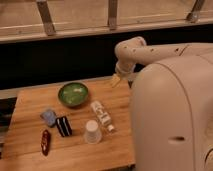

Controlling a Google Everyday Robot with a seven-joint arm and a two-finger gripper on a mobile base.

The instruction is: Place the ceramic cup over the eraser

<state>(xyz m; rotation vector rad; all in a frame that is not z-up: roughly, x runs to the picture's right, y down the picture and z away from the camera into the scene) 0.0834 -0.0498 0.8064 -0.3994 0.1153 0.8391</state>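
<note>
The white ceramic cup (92, 131) stands upside down on the wooden table (30, 150), near its front middle. The black eraser with white stripes (63, 126) lies just left of the cup, a small gap apart. My gripper (116, 80) hangs at the end of the white arm above the table's far right edge, well behind and right of the cup. It holds nothing that I can see.
A green bowl (73, 94) sits at the back middle. A white boxy bottle with a label (102, 115) lies right of the cup. A blue-grey lumpy thing (48, 117) and a slim dark-red object (45, 141) lie at the left. My white body (170, 125) fills the right side.
</note>
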